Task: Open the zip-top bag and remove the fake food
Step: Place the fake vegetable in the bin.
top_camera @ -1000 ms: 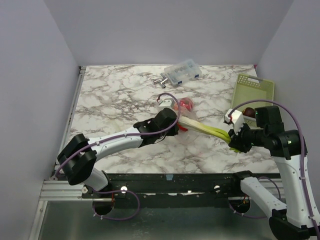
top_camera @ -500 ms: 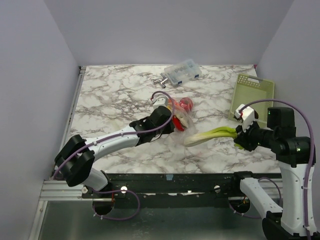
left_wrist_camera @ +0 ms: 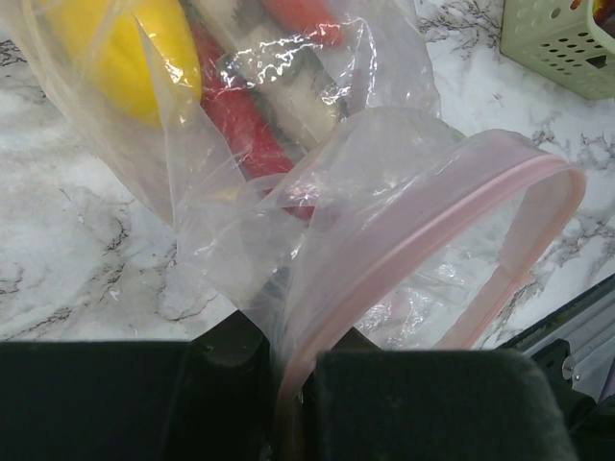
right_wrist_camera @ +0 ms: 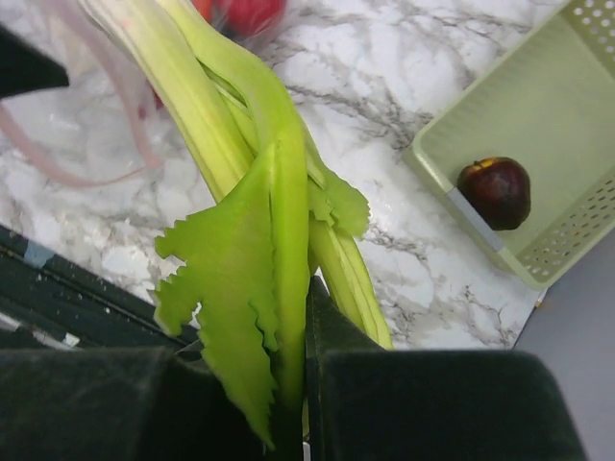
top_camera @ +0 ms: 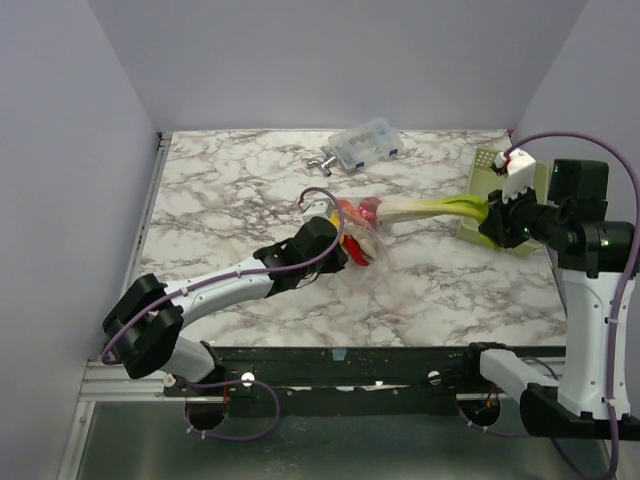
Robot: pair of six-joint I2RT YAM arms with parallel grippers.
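Right claw [top_camera: 492,214]: jaws closed tight on the leafy green end of the pale green-white stalk [top_camera: 425,208]. In the right wrist view the leaves [right_wrist_camera: 240,317] are squeezed between the two dark fingers [right_wrist_camera: 432,403]. The right arm stands at the right edge of the surface [top_camera: 230,190], elbow raised. Its claw is turned left, at the near-left edge of the green basket [top_camera: 523,169] by the far right corner. The stalk lies nearly level and points left. Its pale end reaches the zip-top bag [top_camera: 362,245] beside the red pieces [top_camera: 372,208]; whether the tip is inside the mouth cannot be told.

Left claw [left_wrist_camera: 288,389]: jaws pressed together on a fold of the bag's clear film, at the pink zipper strip [left_wrist_camera: 452,216]. The strip bows into an open loop. The left arm runs low from the near left corner to the centre of the surface.

The bag is crumpled at the centre of the surface and contains the yellow lemon [left_wrist_camera: 125,58] and red pieces. One dark purple piece [right_wrist_camera: 498,190] lies in the basket. A clear box [top_camera: 365,143] and a metal fitting [top_camera: 322,162] lie near the far edge.
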